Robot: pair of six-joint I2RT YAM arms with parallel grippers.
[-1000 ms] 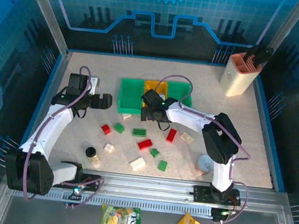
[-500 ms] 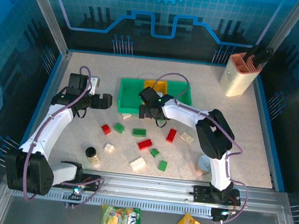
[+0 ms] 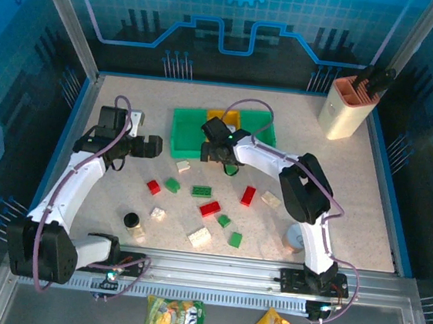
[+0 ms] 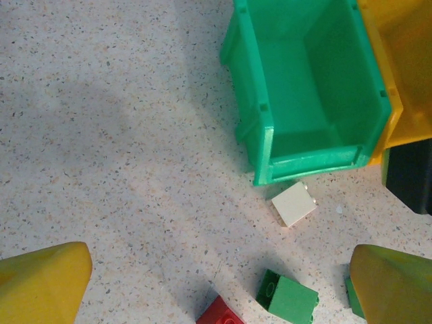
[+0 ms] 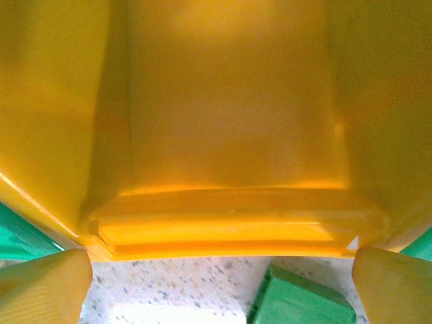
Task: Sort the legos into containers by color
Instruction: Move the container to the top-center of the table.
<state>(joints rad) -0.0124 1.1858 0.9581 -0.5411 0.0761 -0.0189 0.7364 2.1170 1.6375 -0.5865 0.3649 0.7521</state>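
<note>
Risk lies with the right pincer (image 3: 215, 149), spread empty and nosed up close to the yellow bin (image 5: 229, 135), which could shove the bins (image 3: 179, 133) askew, while the legos (image 3: 210, 208) lie loose on the desk (image 3: 351, 207) near the spread, empty left pincer (image 3: 150, 146).

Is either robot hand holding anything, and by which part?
Nothing is held: the left hand and the right hand are both wide open and empty.
</note>
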